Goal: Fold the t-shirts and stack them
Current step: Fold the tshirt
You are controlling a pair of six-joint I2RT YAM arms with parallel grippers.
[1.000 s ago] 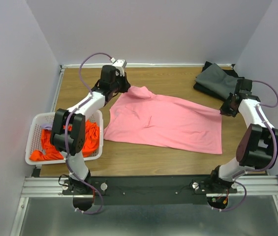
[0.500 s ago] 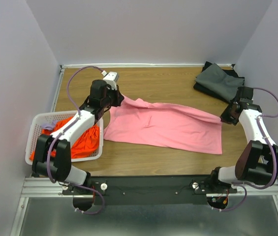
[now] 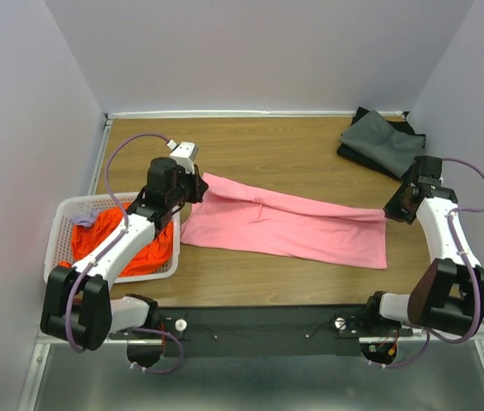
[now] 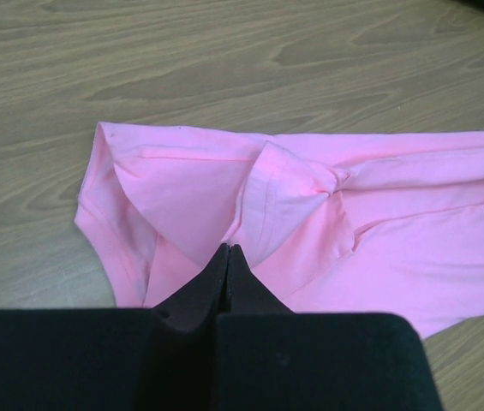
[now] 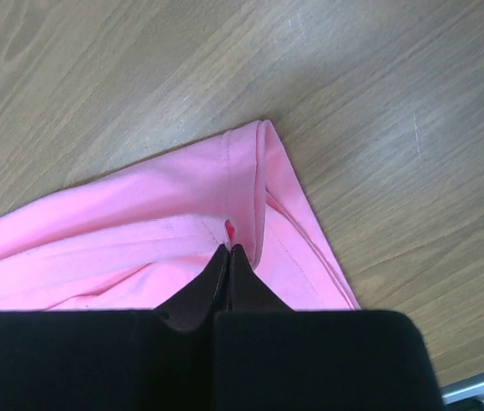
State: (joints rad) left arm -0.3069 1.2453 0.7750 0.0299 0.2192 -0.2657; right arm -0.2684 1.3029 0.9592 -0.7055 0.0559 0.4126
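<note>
Pink t-shirt [image 3: 284, 224] is spread mid-desk [image 3: 267, 154], far edge pinched up at both ends: left tool [image 4: 227, 253] is clamped on the left end, right tool [image 5: 229, 250] on the hem corner. Orange t-shirt [image 3: 158, 247] in the basket [image 3: 53, 248] is half hidden by the left arm [image 3: 130, 235], tbh.

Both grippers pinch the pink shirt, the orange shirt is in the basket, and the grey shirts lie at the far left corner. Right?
Wrong corner: the grey shirts lie at the far right, per the top view. The left gripper and right gripper do pinch the pink shirt; the orange shirt is in the basket.
</note>
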